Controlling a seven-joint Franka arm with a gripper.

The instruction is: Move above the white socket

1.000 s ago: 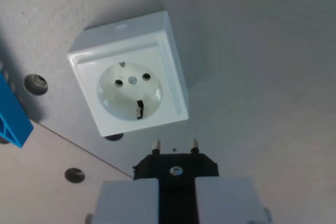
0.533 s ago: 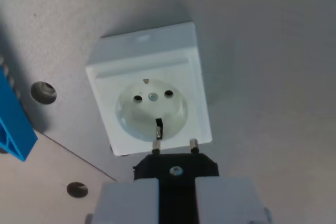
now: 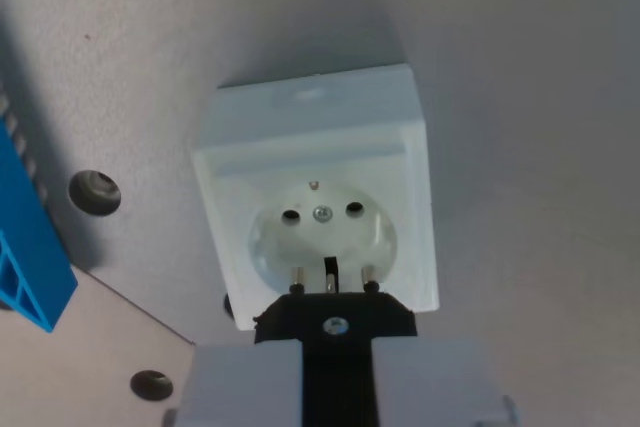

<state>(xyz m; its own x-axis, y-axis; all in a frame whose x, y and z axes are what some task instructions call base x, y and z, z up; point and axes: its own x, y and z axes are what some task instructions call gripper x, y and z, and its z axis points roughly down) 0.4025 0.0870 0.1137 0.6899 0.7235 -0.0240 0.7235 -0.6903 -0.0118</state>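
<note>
The white socket [image 3: 318, 197], a square surface-mounted box with a round recessed face, sits on the pale grey board [image 3: 520, 97] near the middle of the wrist view, its two contact holes side by side above a dark earth clip. By its look it is a rigid moulded plastic housing, hard and smooth, light in itself, though whether it is fixed to the board cannot be told from the picture. It would not yield to pressure, and its glossy faces would give a slippery hold; the task, however, asks for no grip on it, only a position above it, so the recessed face is the part that matters as the target. At the bottom of the frame the gripper [image 3: 335, 372] is closed on a black plug [image 3: 335, 319], whose body is clamped between the two pale fingers [image 3: 245, 382], and its two metal pins [image 3: 297, 275] point toward the socket. In this view the pin tips overlap the lower edge of the round recess, below the contact holes, while the plug body covers the socket's near edge; how much clearance separates them in height cannot be judged. The pins appear roughly level with each other and parallel to the pair of holes. A blue part [image 3: 28, 247] stands at the wrist view's left, and round board holes [image 3: 95, 190] lie beside it.
</note>
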